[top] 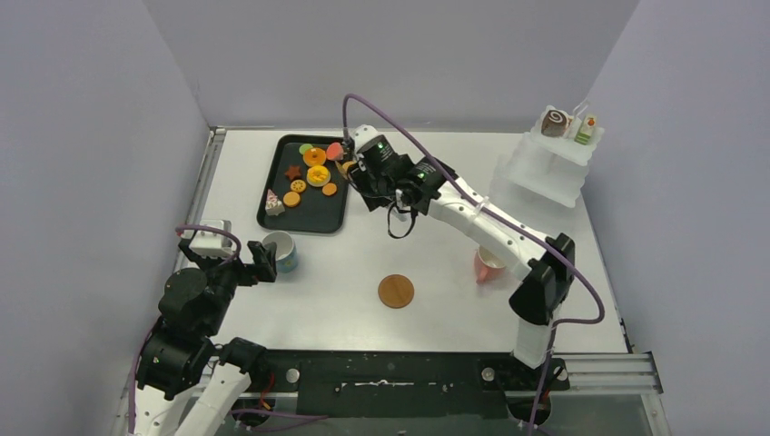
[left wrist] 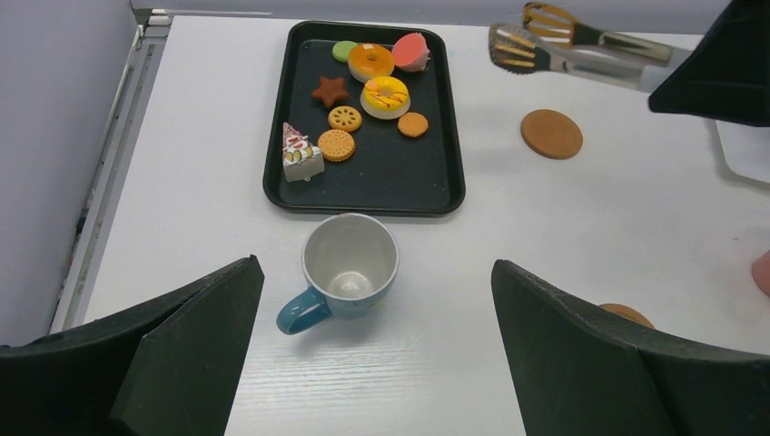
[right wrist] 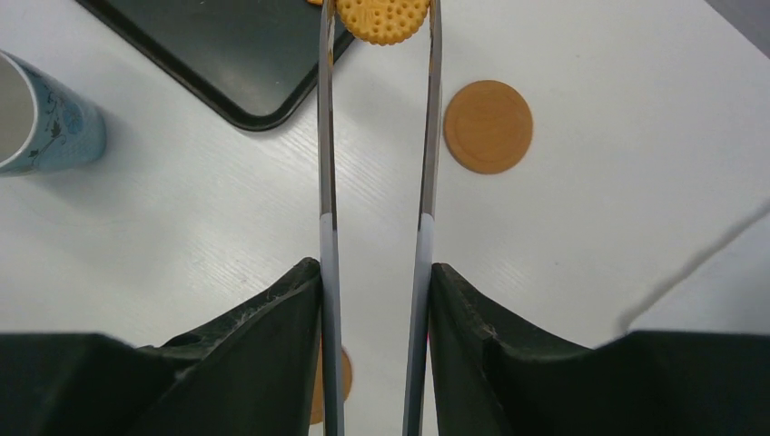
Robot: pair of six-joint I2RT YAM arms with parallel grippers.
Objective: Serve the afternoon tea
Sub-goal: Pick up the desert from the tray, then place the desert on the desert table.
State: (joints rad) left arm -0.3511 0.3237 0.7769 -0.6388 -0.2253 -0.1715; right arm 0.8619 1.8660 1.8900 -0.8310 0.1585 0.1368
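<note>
**Clerk A:** Items cropped or obscured?

**Clerk B:** Round, dotted yellow cookie (right wrist: 381, 20), cut by the top edge, between the tips of the thin metal tongs (right wrist: 325, 163), by the black tray (right wrist: 227, 64) corner. Pink cup (top: 490, 263), half hidden behind the right arm.

**Clerk A:** Grippers?

**Clerk B:** Right gripper (right wrist: 374, 272): clamped on the tongs, arm outstretched. Left gripper (left wrist: 372, 265): fingers wide apart, glossy blue cup (left wrist: 350, 259) upright just ahead.

The right wrist view's top edge cuts off the round yellow dotted cookie (right wrist: 381, 20) between the long metal tongs (right wrist: 326, 182). My right arm (top: 472, 218) hides much of the pink cup (top: 481, 270); my left finger (left wrist: 617, 372) covers part of a round brown coaster (left wrist: 626, 314).
</note>
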